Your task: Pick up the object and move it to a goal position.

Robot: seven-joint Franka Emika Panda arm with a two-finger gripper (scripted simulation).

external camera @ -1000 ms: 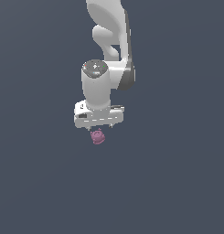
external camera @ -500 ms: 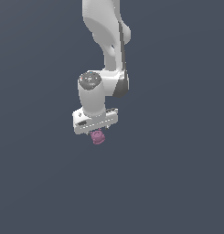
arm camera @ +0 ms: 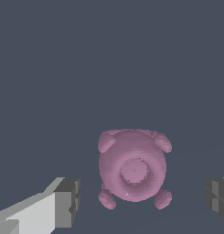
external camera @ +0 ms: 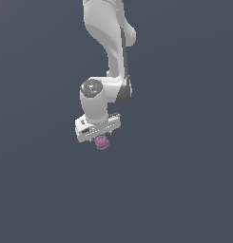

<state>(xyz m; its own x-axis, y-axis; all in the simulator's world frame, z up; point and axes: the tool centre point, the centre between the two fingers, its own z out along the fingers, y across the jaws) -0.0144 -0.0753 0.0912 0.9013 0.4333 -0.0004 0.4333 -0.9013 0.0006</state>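
Materials and finish, for your reference:

- Arm: you see smooth white shells, like moulded plastic, with a soft satin sheen and gentle highlights; the joint bands are dark grey and matt.
- Wrist cap: grey disc, faintly metallic in look, finely textured.
- Gripper: white body, smooth, same satin finish as the shells. Its fingertips are dark grey, matt, blocky, with ridged faces.
- Object: mauve-pink, matt, no gloss; surface faceted and slightly rough, with small knobs and a ringed dimple. You might read it as rubber or clay, though the render does not settle it.
- Ground: flat slate-grey, matt, featureless.
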